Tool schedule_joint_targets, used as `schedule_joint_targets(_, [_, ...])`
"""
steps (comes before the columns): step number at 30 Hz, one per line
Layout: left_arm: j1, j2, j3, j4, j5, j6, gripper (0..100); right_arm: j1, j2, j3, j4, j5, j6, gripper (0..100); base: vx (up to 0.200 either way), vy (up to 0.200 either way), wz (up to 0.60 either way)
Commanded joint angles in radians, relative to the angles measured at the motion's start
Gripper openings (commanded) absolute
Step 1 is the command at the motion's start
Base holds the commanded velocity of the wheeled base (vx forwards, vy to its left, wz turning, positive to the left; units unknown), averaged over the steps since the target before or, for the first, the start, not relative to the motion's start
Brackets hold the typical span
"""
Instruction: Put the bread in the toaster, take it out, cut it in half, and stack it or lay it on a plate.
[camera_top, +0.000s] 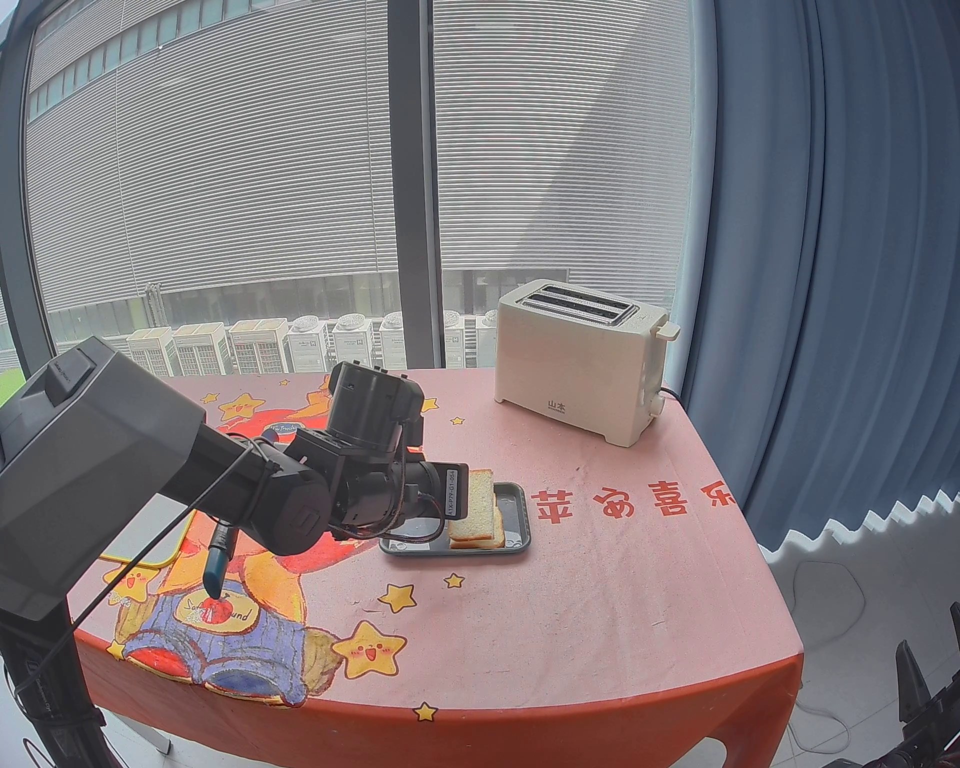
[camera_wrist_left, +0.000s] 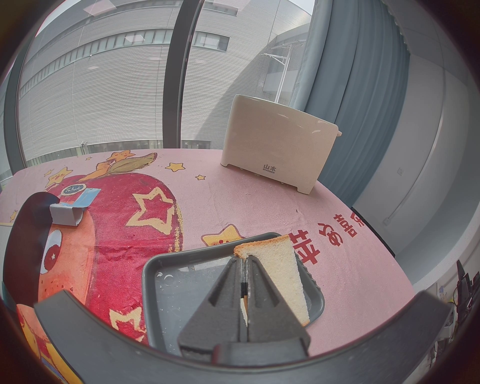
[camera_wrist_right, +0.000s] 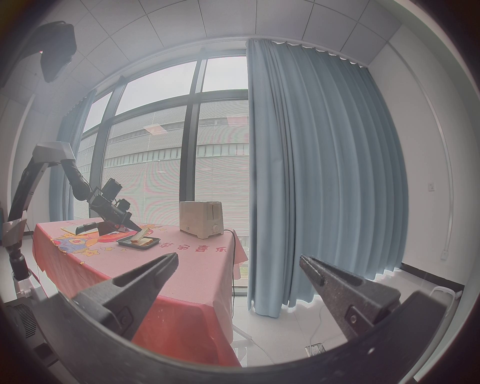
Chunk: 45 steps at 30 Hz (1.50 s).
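At the centre of the head view, we see one bread slice (camera_top: 478, 503) tipped up on edge over the grey tray (camera_top: 517, 512). The left gripper (camera_wrist_left: 243, 261) is pinched narrow on it, and a second slice (camera_top: 492, 542) lies flat beneath. We judge that this edge-on hold suits the toaster (camera_top: 578, 362), above and right of centre, whose two top slots stand empty and would accept a slice only vertically. The toasting step is thus not yet done. The right gripper (camera_wrist_right: 239, 261) hangs wide apart, holding nothing, well apart from the tablecloth (camera_top: 600, 610). A small dark mark (camera_top: 556, 407) sits on the toaster's front, and red characters (camera_top: 630, 500) run across the tablecloth right of the tray; we leave both unread.
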Motion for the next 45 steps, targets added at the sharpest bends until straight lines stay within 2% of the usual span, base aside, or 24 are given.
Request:
schedule_joint_targets(1, [-0.001, -0.001, -0.001, 0.0, 0.0, 0.001, 0, 0.0, -0.01, 0.015, 0.0, 0.001, 0.0, 100, 0.0, 0.0, 0.0])
schedule_joint_targets(12, [-0.005, -0.001, -0.003, -0.002, 0.0, -0.002, 0, 0.0, -0.01, 0.015, 0.0, 0.001, 0.0, 100, 0.0, 0.0, 0.0])
schedule_joint_targets(13, [-0.005, -0.001, -0.003, -0.002, 0.0, -0.002, 100, 0.0, -0.01, 0.015, 0.0, 0.001, 0.0, 100, 0.0, 0.0, 0.0])
schedule_joint_targets(23, [-0.005, -0.001, -0.006, -0.019, 0.0, -0.006, 100, 0.0, -0.01, 0.015, 0.0, 0.001, 0.0, 100, 0.0, 0.0, 0.0])
schedule_joint_targets(28, [-0.007, -0.001, -0.005, -0.022, 0.026, -0.007, 100, 0.0, -0.01, 0.015, 0.0, -0.001, 0.0, 100, 0.0, 0.0, 0.0])
schedule_joint_targets(45, [-0.013, -0.001, -0.005, -0.022, 0.028, -0.004, 100, 0.0, -0.01, 0.015, 0.0, 0.001, 0.0, 100, 0.0, 0.0, 0.0])
